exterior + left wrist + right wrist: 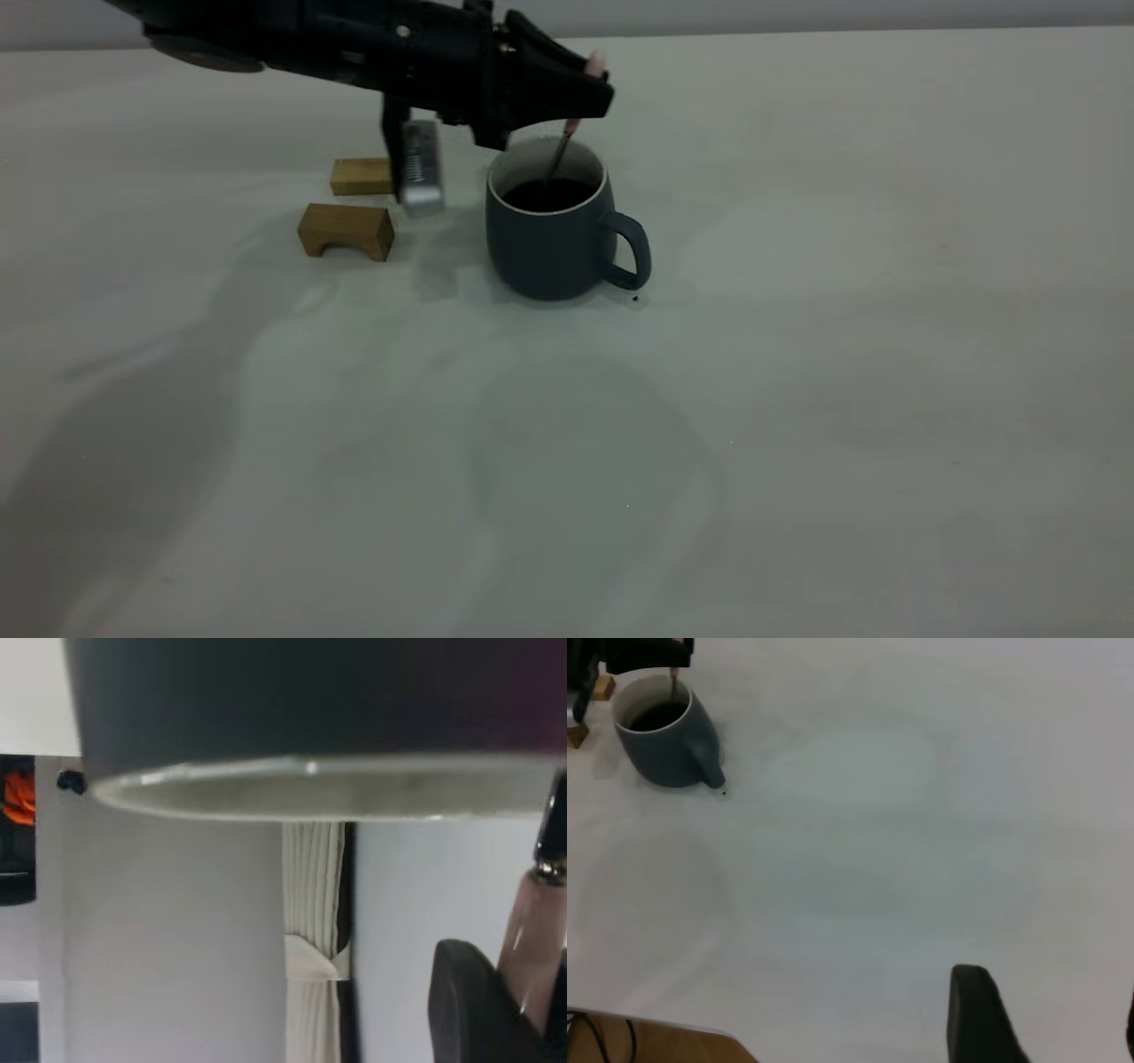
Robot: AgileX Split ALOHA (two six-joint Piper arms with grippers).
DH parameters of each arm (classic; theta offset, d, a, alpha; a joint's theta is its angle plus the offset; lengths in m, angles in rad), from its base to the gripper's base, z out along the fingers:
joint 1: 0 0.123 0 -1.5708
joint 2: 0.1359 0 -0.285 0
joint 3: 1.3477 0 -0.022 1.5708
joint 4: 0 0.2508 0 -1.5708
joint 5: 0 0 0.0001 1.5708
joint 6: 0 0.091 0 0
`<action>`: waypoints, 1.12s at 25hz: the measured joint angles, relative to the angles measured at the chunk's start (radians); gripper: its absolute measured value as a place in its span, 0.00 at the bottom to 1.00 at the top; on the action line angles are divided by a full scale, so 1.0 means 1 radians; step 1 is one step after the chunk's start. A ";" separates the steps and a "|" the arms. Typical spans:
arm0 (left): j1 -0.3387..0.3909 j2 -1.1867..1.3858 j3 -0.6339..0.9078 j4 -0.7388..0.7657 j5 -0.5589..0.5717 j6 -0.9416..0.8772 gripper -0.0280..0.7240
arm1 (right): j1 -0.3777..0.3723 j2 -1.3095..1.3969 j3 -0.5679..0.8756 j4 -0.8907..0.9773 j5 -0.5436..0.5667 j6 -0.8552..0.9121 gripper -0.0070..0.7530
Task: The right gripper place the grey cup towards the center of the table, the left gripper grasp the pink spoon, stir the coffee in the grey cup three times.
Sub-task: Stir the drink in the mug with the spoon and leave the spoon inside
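Observation:
The grey cup [549,248] stands upright on the table [797,354], handle towards the right, with dark coffee [549,193] inside. Just above its rim, my left gripper [589,89] is shut on the pink spoon [596,62], whose metal neck slants down into the coffee. In the left wrist view the pink handle [532,939] sits clamped beside a black finger [465,1010], close under the cup's white rim [310,788]. My right gripper [1050,1028] is open and empty, far from the cup [669,749], and out of the exterior view.
Two small wooden blocks [346,230] [361,175] lie left of the cup, under the left arm. The arm's silver module [420,168] hangs between them and the cup. A wooden table edge with a cable [656,1045] shows in the right wrist view.

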State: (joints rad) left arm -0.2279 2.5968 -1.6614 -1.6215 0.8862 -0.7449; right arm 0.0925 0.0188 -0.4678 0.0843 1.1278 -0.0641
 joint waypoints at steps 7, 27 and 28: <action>-0.021 0.000 0.000 0.013 0.032 0.024 0.24 | 0.000 0.000 0.000 0.000 0.000 0.000 0.59; -0.010 -0.006 0.000 0.216 0.101 0.036 0.72 | 0.000 0.000 0.000 0.000 0.000 0.000 0.59; -0.010 -0.016 0.000 0.243 0.102 0.048 0.78 | 0.000 0.000 0.000 0.000 0.000 0.000 0.59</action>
State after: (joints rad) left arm -0.2376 2.5806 -1.6614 -1.3785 0.9881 -0.6969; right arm 0.0925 0.0188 -0.4678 0.0843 1.1278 -0.0641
